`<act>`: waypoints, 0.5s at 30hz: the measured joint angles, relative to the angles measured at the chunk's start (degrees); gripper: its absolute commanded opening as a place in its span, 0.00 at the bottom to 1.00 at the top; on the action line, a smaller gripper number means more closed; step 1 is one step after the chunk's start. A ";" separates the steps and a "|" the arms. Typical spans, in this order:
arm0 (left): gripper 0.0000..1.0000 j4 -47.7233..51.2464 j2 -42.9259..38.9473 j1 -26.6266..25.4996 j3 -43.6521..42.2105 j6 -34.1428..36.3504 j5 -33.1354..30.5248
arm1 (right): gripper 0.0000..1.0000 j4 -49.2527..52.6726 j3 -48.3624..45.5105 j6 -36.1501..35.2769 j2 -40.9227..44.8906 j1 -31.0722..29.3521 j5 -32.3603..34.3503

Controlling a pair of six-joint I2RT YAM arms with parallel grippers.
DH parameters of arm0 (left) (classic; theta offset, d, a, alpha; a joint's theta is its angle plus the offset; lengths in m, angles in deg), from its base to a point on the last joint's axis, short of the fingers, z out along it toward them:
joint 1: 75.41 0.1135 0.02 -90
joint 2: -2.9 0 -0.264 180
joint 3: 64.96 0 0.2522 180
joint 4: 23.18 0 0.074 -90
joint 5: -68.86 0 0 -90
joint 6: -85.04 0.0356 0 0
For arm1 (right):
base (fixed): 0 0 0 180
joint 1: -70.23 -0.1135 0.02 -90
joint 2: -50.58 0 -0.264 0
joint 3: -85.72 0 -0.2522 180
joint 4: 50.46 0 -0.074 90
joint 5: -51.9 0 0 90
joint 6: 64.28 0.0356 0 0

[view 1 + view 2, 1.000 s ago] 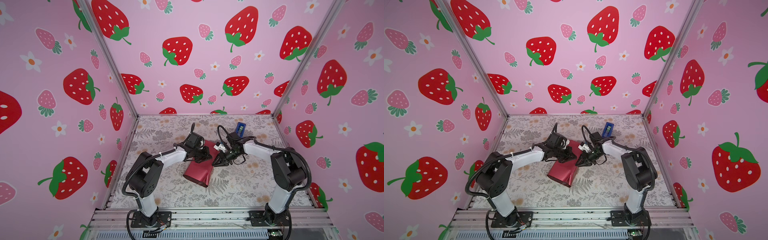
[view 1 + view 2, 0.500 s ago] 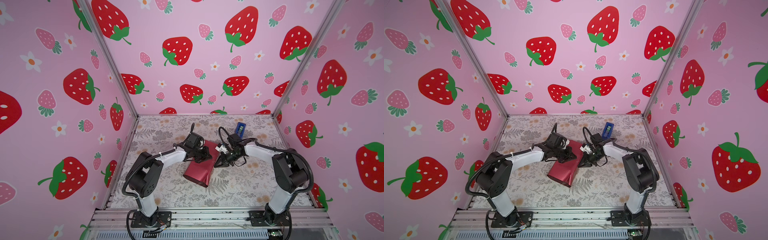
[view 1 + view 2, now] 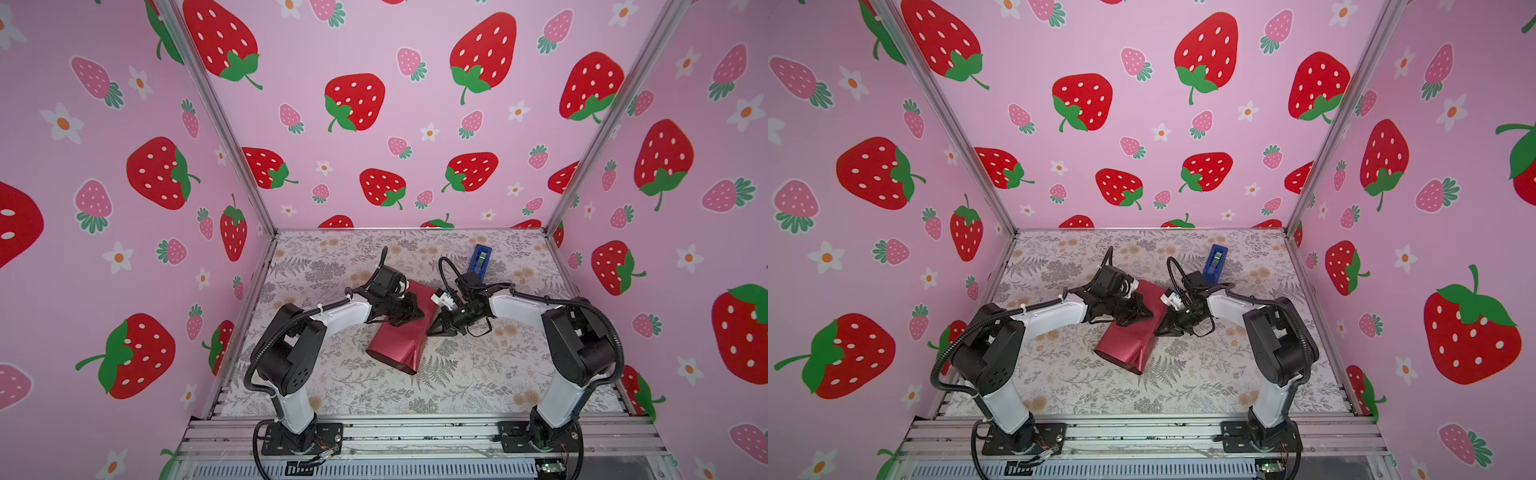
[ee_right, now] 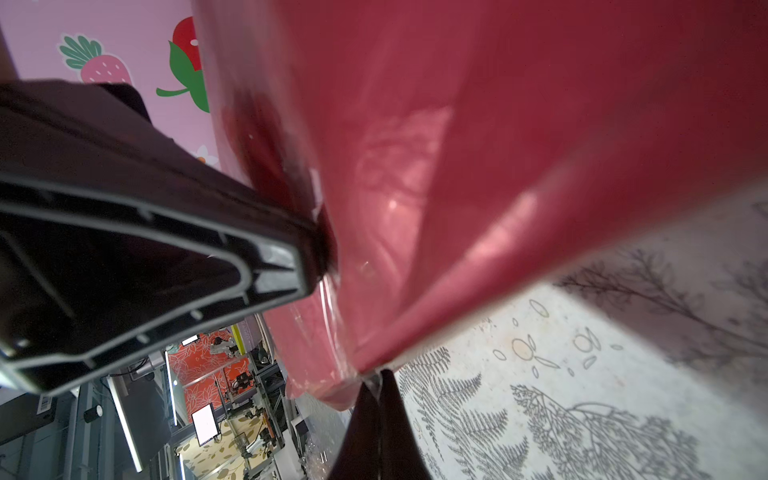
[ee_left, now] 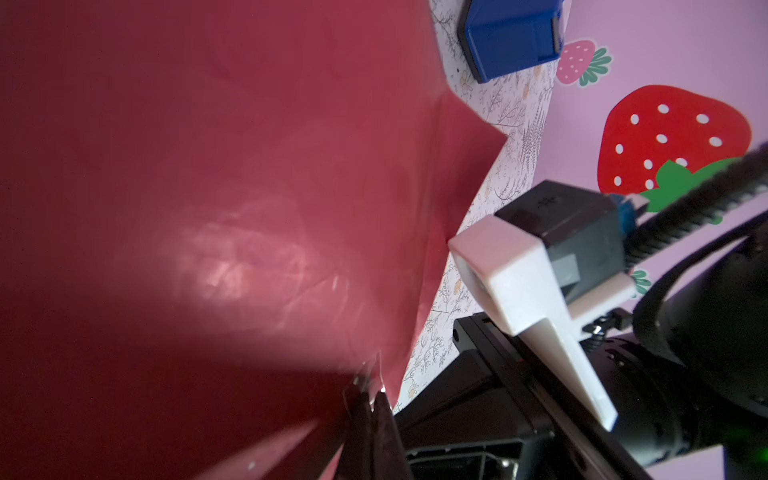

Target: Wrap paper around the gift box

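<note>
Top views both show the paper [image 3: 397, 345], a loose maroon tube on the desk [image 3: 374, 395], with its near end open. The gift box is hidden, likely inside. The left gripper [image 3: 415, 311] and right gripper [image 3: 431, 332], fingers pressed together, meet its upper fold. That fold wants pressing flat before taping. A blue tape dispenser [image 3: 480, 259] stands clear behind.

Paper [image 3: 395, 345] maroon (shiny); dispenser [image 3: 480, 259] blue; walls [image 3: 291, 62] pink w/ strawberries; table [image 3: 374, 390] grey fern print.
</note>
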 measured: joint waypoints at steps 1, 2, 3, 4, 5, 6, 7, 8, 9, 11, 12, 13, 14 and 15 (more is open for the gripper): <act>0.01 0.02 0.00 0.09 0.00 0.00 0.02 | 0.20 0.50 -0.28 0.13 0.00 0.00 1.07; 0.01 0.02 0.00 0.13 0.00 -0.02 0.09 | 0.21 1.07 -0.72 0.28 0.13 0.00 2.23; 0.01 0.02 0.00 0.15 0.00 -0.04 0.09 | 0.22 1.62 -1.18 0.33 0.39 0.00 3.28; 0.01 0.02 0.00 0.15 0.00 -0.07 0.11 | 0.22 2.43 -1.68 0.55 1.05 0.02 4.55; 0.01 0.02 0.00 0.15 0.00 -0.13 0.11 | 0.22 3.28 -2.05 0.85 2.01 0.13 5.73; 0.01 0.02 0.00 0.15 0.00 -0.17 0.13 | 0.21 3.93 -2.25 1.14 3.10 0.13 6.75; 0.01 0.02 0.00 0.15 0.00 -0.20 0.13 | 0.20 4.46 -2.36 1.60 4.55 0.24 7.82; 0.01 0.02 0.00 0.17 0.00 -0.20 0.15 | 0.17 4.52 -2.38 2.16 6.21 0.24 8.72; 0.01 0.02 0.00 0.17 0.00 -0.20 0.15 | 0.16 4.26 -2.38 3.02 7.69 0.24 9.29; 0.01 0.02 0.00 0.17 0.00 -0.20 0.22 | 0.12 2.86 -2.67 4.81 10.80 0.22 9.90; 0.01 0.02 0.00 0.17 0.00 -0.20 0.24 | 0.10 2.05 -2.91 5.75 11.93 0.22 10.01; 0.01 0.02 0.00 0.17 0.00 -0.22 0.24 | 0.08 1.03 -3.19 6.58 12.90 0.20 10.16; 0.01 0.02 0.00 0.20 0.00 -0.22 0.28 | 0.07 -0.07 -3.52 7.58 13.51 0.15 10.25; 0.01 0.02 0.00 0.22 0.00 -0.20 0.28 | 0.06 -1.11 -3.93 8.48 13.81 0.11 10.36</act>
